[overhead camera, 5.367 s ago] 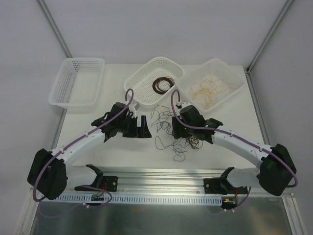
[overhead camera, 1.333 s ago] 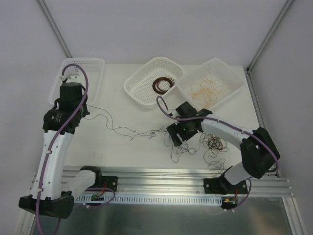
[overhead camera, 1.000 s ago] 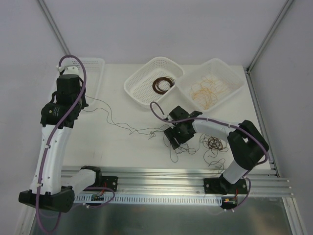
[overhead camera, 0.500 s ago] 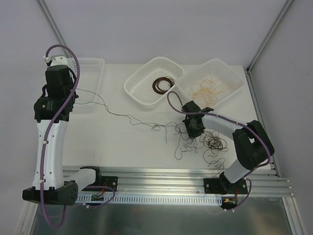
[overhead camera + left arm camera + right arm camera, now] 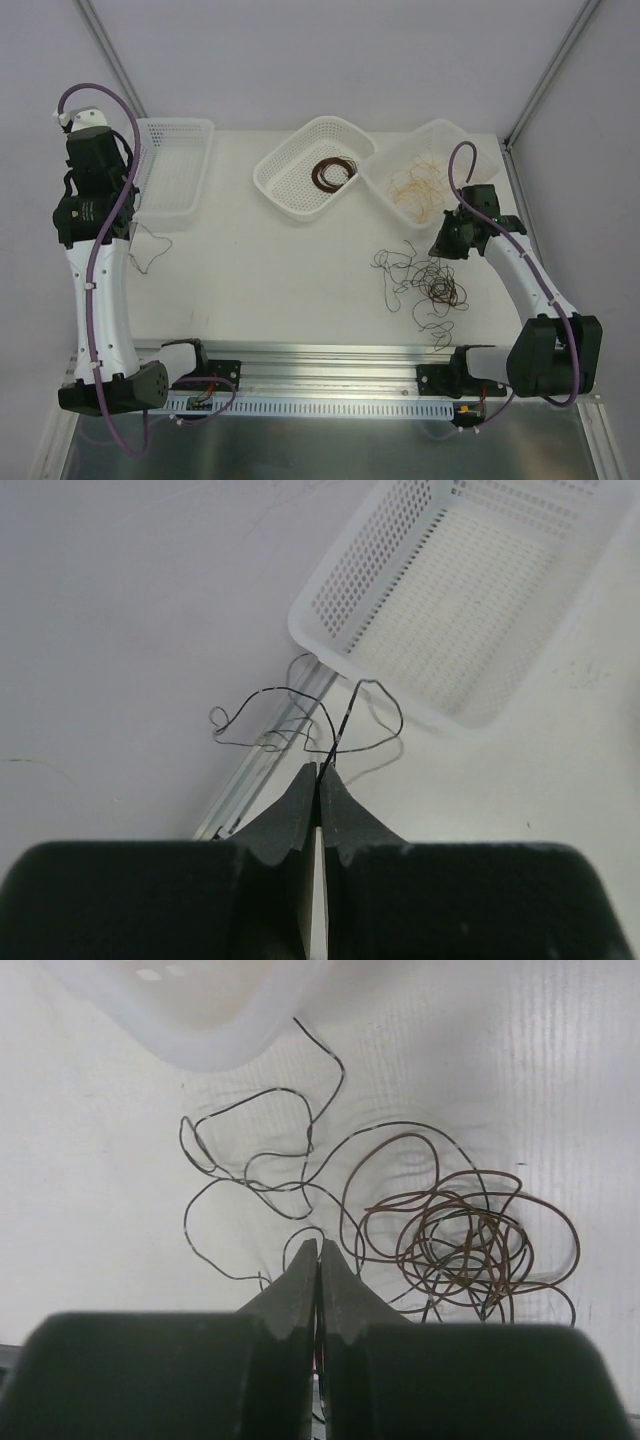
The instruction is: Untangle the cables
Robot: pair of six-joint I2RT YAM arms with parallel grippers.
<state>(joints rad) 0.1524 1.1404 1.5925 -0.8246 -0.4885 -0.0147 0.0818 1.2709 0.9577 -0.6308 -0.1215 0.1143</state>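
Left gripper (image 5: pixel 318 770) pinches one black cable (image 5: pixel 342 720) at the left edge of the table (image 5: pixel 280 270) — right gripper (image 5: pixel 318 1245) clamped shut by the tangle (image 5: pixel 465 1240).

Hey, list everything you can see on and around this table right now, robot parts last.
Left basket: one, white mesh, far left.
Middle basket: one, white mesh, far centre.
Right basket: one, white mesh, far right.
Coil: one, dark brown, in the middle basket.
Loose cables: several, tan-orange, in the right basket.
Tangle: one heap, black and dark brown, on the table's right.
Black cable: one, hanging from the left gripper.
Table: one, white.
Left gripper: shut on the black cable, raised far left.
Right gripper: shut, above the tangle.
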